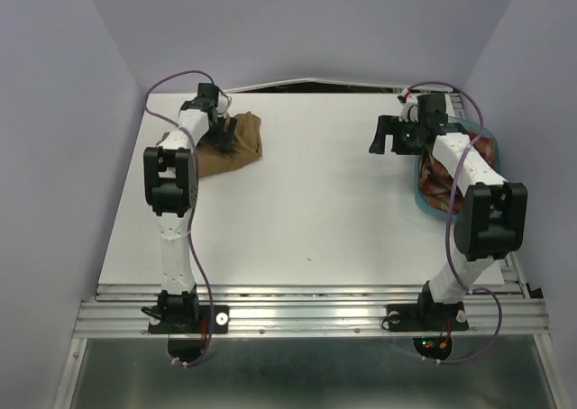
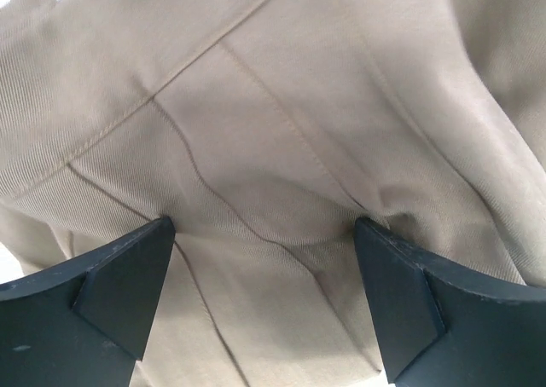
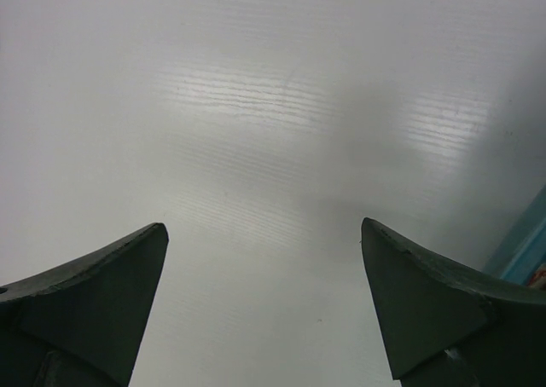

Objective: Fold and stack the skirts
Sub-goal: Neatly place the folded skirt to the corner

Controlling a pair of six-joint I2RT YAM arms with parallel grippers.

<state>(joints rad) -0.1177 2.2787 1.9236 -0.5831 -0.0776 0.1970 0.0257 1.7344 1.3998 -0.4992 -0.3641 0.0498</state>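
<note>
The plain tan-brown cloth skirt (image 1: 236,143) lies bunched in a rumpled heap at the far left corner of the white worktop (image 1: 306,202). Seen close from the left wrist, the skirt (image 2: 273,131) fills the whole view. Its cloth is a fine ribbed weave crossed by straight stitched seams, with soft creases running down between the panels.

The left hand (image 1: 218,135) is right on top of this heap. In its own camera the left hand (image 2: 264,229) is spread wide, and both dark fingertips (image 2: 128,276) touch the cloth. The fabric puckers a little at the right-side tip, and nothing is pinched between them.

The red-and-cream checked plaid skirt (image 1: 436,173) sits crumpled inside a translucent blue plastic tub (image 1: 417,182) at the far right edge of the worktop. The right arm hides part of it.

The right hand (image 1: 388,145) is just to the left of the tub, apart from the plaid skirt. From its wrist, the right hand (image 3: 264,233) is spread open above bare worktop (image 3: 256,106), holding nothing. A sliver of the tub's blue wall (image 3: 525,251) shows at the lower right.
</note>
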